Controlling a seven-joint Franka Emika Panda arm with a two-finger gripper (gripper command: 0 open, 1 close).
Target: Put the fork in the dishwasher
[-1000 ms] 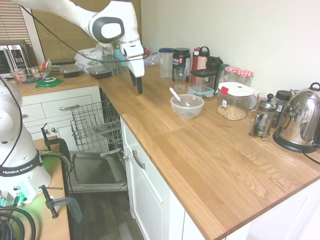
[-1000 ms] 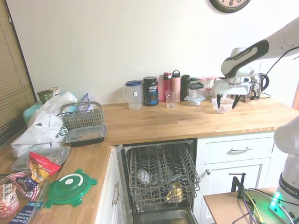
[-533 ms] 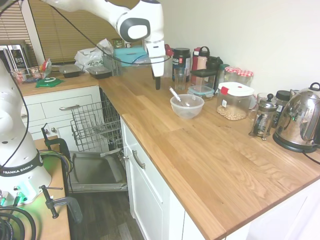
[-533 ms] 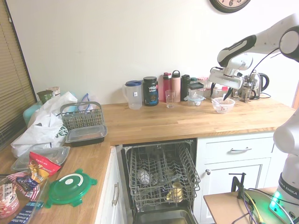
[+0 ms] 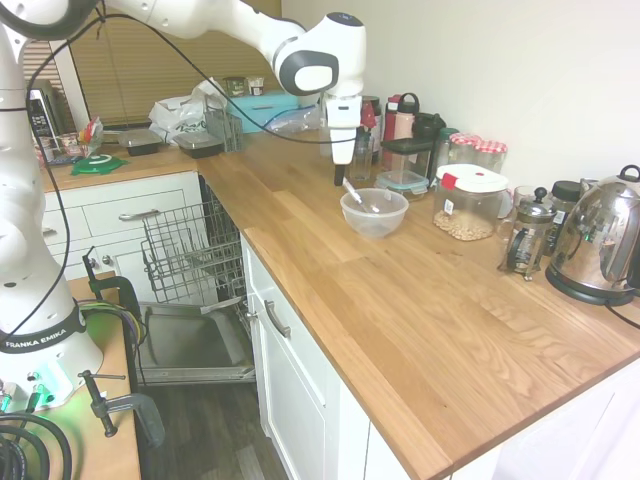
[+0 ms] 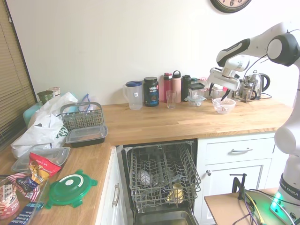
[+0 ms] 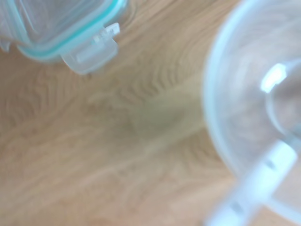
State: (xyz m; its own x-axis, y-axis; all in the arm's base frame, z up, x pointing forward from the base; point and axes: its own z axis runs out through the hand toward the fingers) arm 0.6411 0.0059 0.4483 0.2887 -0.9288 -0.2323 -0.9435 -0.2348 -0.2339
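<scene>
The white, jointed robot arm (image 5: 200, 20) reaches across from its base, the wrist turned so that the hand (image 5: 339, 176) points straight down. The hand's dark fingers (image 6: 226, 94) hang above the worktop, holding nothing. The fingers are parted.

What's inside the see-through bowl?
The white fork leans inside the clear bowl, handle poking over the rim. Its tip is too blurry to make out.
</scene>
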